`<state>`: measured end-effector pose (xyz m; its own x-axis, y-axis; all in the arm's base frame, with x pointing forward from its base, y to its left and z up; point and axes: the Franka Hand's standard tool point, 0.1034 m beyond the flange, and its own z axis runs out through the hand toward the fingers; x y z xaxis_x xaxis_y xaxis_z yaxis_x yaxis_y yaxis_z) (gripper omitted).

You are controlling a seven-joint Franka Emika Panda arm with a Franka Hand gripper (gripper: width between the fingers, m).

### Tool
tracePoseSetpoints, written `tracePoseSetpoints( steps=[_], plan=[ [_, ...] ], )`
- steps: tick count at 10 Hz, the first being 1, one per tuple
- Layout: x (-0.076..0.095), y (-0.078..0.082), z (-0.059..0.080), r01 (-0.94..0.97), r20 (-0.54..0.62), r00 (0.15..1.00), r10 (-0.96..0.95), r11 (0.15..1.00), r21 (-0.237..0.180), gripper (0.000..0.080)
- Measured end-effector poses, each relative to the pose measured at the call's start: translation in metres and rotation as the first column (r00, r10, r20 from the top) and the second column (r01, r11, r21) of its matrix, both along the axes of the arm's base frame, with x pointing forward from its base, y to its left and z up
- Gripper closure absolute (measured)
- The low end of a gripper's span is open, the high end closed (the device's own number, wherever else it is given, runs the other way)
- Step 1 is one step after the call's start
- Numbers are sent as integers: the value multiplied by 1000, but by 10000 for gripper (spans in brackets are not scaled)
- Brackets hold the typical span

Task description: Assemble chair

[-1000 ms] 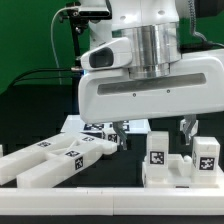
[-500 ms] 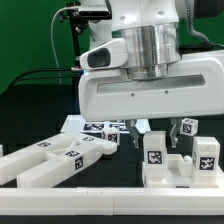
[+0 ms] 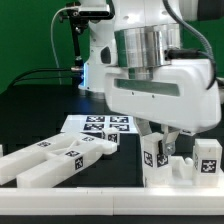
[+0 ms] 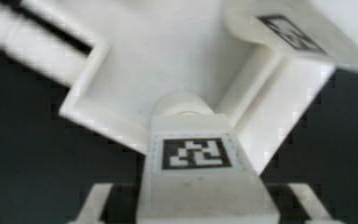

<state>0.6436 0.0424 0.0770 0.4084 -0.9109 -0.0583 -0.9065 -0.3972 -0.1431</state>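
Exterior view: my gripper [image 3: 158, 158] pinches a small tagged chair block [image 3: 155, 150] at the exterior view's right, one finger on each side. The arm [image 3: 150, 70] points straight down over it. Long flat chair parts [image 3: 50, 162] lie at the exterior view's left, near the marker board [image 3: 100, 124].

Wrist view: I see the block's tag [image 4: 201, 153] up close, between the fingers.

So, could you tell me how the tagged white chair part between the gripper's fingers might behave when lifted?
The chair part looks like rigid moulded plastic, so probably stiff and fairly light. Its smooth faces might slip in the gripper; being blocky, it shouldn't roll.
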Motion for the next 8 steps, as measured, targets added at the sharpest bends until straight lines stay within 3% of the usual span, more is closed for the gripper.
tracePoseSetpoints(
  steps=[1,3,4,5,6,7,8],
  plan=[
    [1,-1,0,249,-32,968,-248,967,55,515],
    [2,-2,0,281,-36,960,-279,957,68,515],
    [1,-2,0,257,-32,966,-256,964,67,437],
    [1,-2,0,247,-30,969,-245,967,65,258],
    [2,-1,0,33,5,999,-34,999,36,180],
    [2,-1,0,-131,28,991,131,991,17,180],
    [2,-1,0,-150,30,988,149,989,13,156]
  ],
)
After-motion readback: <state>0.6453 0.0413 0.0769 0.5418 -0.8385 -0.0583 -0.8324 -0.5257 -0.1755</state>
